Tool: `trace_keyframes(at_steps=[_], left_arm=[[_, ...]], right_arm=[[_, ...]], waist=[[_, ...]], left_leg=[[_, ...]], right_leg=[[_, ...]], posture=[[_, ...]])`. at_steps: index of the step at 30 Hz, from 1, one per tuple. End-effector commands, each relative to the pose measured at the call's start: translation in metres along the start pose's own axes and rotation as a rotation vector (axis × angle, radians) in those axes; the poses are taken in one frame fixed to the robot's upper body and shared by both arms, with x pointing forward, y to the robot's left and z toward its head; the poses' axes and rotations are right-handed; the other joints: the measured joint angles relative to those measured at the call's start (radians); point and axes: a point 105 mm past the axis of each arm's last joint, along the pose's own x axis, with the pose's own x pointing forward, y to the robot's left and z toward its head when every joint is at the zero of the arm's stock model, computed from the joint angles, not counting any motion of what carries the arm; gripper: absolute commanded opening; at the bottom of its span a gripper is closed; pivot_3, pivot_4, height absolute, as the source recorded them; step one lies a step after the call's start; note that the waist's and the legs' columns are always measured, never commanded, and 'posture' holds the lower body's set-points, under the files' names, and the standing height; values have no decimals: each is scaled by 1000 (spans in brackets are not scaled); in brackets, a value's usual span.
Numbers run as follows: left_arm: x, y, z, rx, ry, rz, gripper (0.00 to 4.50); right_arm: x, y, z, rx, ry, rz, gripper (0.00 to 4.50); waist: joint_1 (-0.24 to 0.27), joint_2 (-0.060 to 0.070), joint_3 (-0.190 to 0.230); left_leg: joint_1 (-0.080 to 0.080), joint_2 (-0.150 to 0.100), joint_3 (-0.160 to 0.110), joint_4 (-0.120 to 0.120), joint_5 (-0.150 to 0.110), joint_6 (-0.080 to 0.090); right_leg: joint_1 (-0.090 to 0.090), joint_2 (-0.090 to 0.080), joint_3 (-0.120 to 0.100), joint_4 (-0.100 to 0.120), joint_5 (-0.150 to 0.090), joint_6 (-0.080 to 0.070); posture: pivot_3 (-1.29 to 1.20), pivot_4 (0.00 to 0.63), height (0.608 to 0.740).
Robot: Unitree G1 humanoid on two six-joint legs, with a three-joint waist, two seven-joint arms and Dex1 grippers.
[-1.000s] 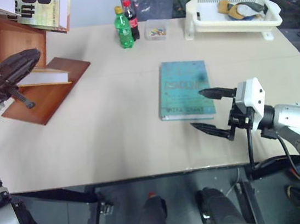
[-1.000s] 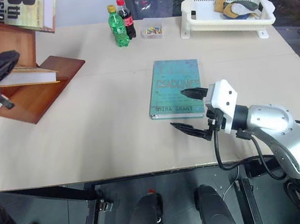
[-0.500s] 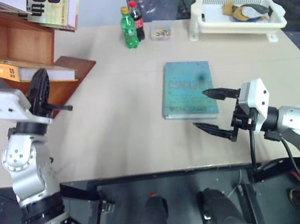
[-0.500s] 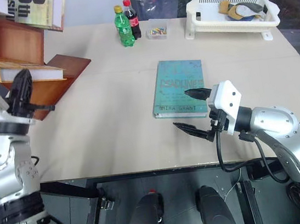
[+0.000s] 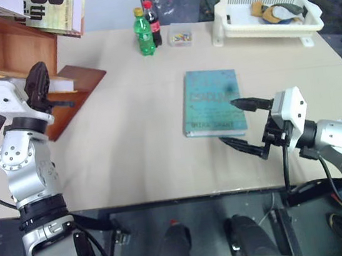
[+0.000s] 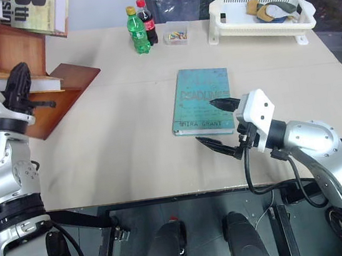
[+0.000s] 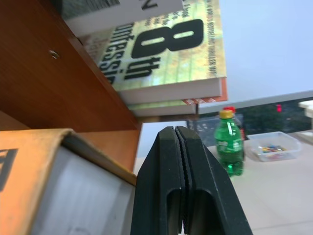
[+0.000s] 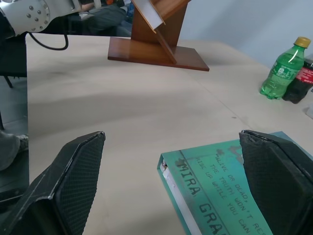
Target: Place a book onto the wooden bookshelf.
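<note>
- The book [image 7: 34, 181] is lying on a slanted panel of the wooden bookshelf [image 5: 2, 46]; the left wrist view is showing its orange cover and white page edges close up.
- The left gripper [image 7: 183, 147] is sitting just beside the book, fingers pressed together and empty.
- The right gripper [image 5: 241, 125] is hovering by the near edge of the teal book [image 5: 213, 100], fingers spread wide and empty.
- The right wrist view is giving the teal book's cover lettering; the head views are adding the white basket [image 5: 266, 14] and two bottles [image 5: 145, 27].
</note>
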Motion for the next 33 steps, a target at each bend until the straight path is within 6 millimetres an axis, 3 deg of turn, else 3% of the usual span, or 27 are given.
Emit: trace_keyframes(at_steps=[1, 6, 13, 23, 33], left_arm=[[2, -7, 25, -23, -96, -90, 54], [-12, -50, 20, -169, -62, -316, 54], [-37, -75, -11, -226, 101, -386, 54], [-48, -83, -25, -259, 185, -396, 54], [-49, -92, -31, -236, 198, -386, 54]], right_arm=[[1, 4, 12, -31, -38, 7, 4500], [4, 3, 25, -14, -109, -14, 4500], [7, 1, 53, 28, -246, -26, 4500], [11, 1, 84, 103, -394, -19, 4500], [17, 1, 89, 113, -405, -21, 4500]], waist=[[1, 0, 0], [1, 0, 0], [0, 1, 1], [1, 2, 2], [2, 3, 2]], left_leg=[[0, 0, 0, 0, 0, 0], [-1, 0, 0, 0, 0, 0], [-1, 0, 0, 0, 0, 0], [-1, 0, 0, -1, 0, 0], [-2, 0, 0, -2, 0, 0]], right_leg=[[0, 0, 0, 0, 0, 0], [0, -1, 0, -2, 0, 0], [0, -1, 0, -2, -2, -4], [0, -1, 0, -2, -3, -4], [-1, -1, 0, -4, -3, -4]], posture=[[0, 150, 740], [0, 150, 740], [0, 150, 740], [0, 150, 740], [0, 150, 740]])
